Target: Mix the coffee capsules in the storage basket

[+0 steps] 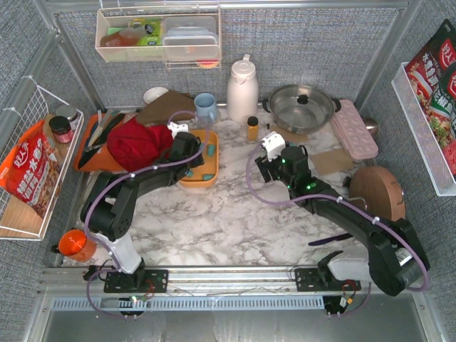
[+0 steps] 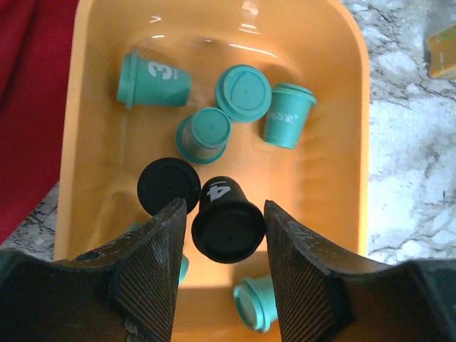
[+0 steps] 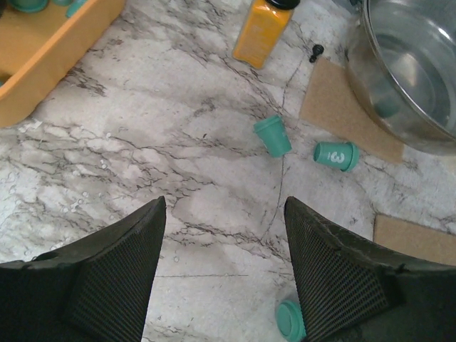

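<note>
The storage basket [image 2: 335, 92] is an orange-yellow tray that fills the left wrist view. Several teal coffee capsules [image 2: 242, 92] and two black ones lie in it. My left gripper [image 2: 224, 204] hangs over its near end, open. A black capsule marked 4 [image 2: 226, 221] sits between the fingers [image 2: 146, 271] with a narrow gap on each side. My right gripper [image 3: 224, 203] is open over bare marble with nothing between its fingers. Three teal capsules lie on the table: one [image 3: 273, 135], one marked 3 [image 3: 336, 155], and one by the right finger [image 3: 291, 320].
A red cloth [image 1: 139, 142] lies on an orange board left of the basket [image 1: 201, 178]. An amber bottle [image 3: 262, 30], a steel pot [image 3: 413, 71], a white thermos [image 1: 242, 89], a blue mug [image 1: 206, 105] and a pink egg tray [image 1: 354, 128] stand behind.
</note>
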